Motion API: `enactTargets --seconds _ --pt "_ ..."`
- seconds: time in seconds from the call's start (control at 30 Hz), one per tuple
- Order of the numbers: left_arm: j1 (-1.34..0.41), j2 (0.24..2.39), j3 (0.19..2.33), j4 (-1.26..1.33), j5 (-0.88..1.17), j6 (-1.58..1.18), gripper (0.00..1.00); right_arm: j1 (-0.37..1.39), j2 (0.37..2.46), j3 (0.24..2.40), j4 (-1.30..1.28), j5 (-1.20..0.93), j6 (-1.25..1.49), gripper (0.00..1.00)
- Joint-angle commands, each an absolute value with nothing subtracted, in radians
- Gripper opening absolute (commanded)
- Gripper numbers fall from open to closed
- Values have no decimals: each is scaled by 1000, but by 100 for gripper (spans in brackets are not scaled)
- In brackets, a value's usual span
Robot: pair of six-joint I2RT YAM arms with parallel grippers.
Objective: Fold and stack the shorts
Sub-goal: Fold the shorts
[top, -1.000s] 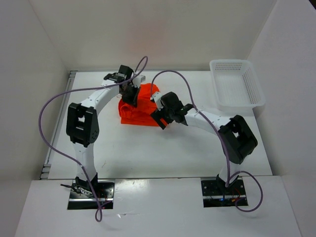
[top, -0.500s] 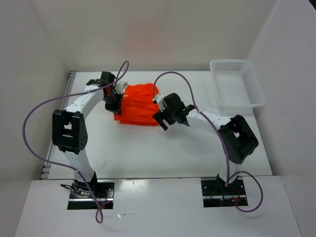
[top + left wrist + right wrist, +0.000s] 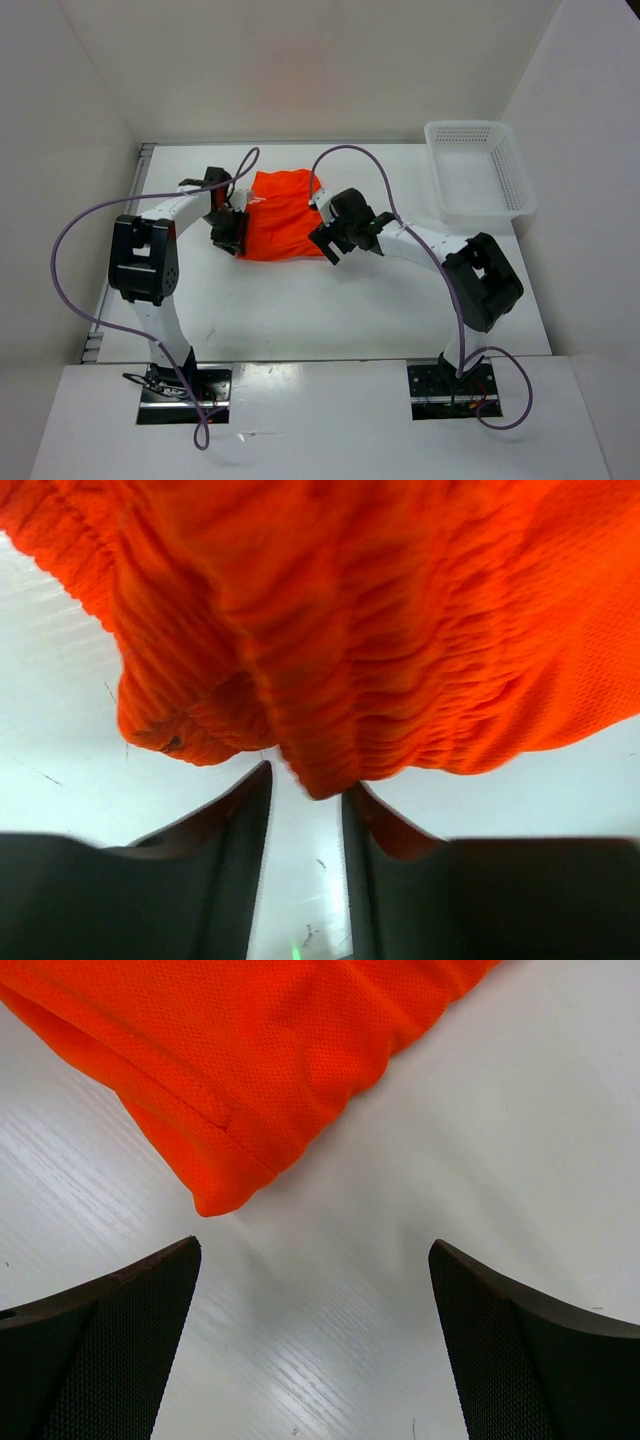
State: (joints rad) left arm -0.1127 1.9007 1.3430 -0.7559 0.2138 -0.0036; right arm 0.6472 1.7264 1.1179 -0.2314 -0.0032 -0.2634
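The orange-red shorts (image 3: 280, 225) lie spread fairly flat on the white table, between the two arms. My left gripper (image 3: 228, 232) is at their lower left edge. In the left wrist view its jaws stand narrowly apart, with a gathered fold of the shorts (image 3: 310, 770) loose at the fingertips (image 3: 258, 780) and wrinkles running to that point. My right gripper (image 3: 325, 245) is open and empty just off the shorts' lower right corner (image 3: 215, 1195), with bare table between its fingers (image 3: 150, 1290).
A white perforated basket (image 3: 480, 172) stands at the back right of the table (image 3: 330, 300). White walls close in the left, back and right sides. Purple cables loop above both arms.
My left gripper has moved left and toward the near edge with the shorts' edge, drawing the bunched shorts out flatter. The right gripper has hardly moved.
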Motion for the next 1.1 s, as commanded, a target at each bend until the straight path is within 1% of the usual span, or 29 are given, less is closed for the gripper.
enactTargets --seconds 0.0,0.13,0.17,0.23,0.27,0.3,0.33,0.4,0.47,0.5,0.57,0.7,0.83,0.9,0.93,0.97,1.0,1.07 --pt "-107 1870 1382 -767 218 0 44 643 1694 1103 -195 -11 -265 100" --pt "-95 1800 1471 -851 259 0 58 643 1694 1103 -186 -2 -274 100" --pt "-86 1790 1495 -862 285 0 61 643 1694 1103 -186 -2 -275 100" --pt "-60 1790 1549 -862 327 0 71 643 1694 1094 -186 -2 -275 100" --pt "-46 1790 1606 -862 371 0 74 643 1694 1094 -176 -2 -275 100" --pt "-46 1824 1633 -862 385 0 79 643 1694 1094 -176 -2 -275 100" --pt "-46 1847 1661 -862 385 0 79 643 1694 1094 -176 -11 -275 100" --pt "-46 1931 1730 -844 365 0 90 643 1684 1094 -176 -11 -275 100" --pt "-46 2000 1778 -834 335 0 91 643 1684 1094 -176 -11 -275 100" --pt "-35 2063 1802 -834 322 0 97 643 1684 1085 -176 -11 -275 100" --pt "-25 2112 1861 -825 322 0 100 643 1684 1085 -176 -11 -284 100" --pt "-25 2186 1930 -816 369 0 100 643 1684 1085 -176 -11 -284 100" --pt "-25 2210 1928 -856 394 0 100 643 1675 1075 -176 -2 -293 100" --pt "-25 2201 1893 -856 394 0 93 643 1675 1075 -176 -2 -293 100" --pt "-25 2201 1893 -856 394 0 88 643 1675 1075 -176 -2 -293 100" --pt "-25 2201 1882 -856 385 0 80 643 1686 1075 -176 -2 -293 100" --pt "-25 2201 1882 -870 385 0 61 643 1686 1075 -176 -2 -293 100" --pt "-25 2201 1907 -882 385 0 49 643 1697 1094 -176 -2 -293 100"
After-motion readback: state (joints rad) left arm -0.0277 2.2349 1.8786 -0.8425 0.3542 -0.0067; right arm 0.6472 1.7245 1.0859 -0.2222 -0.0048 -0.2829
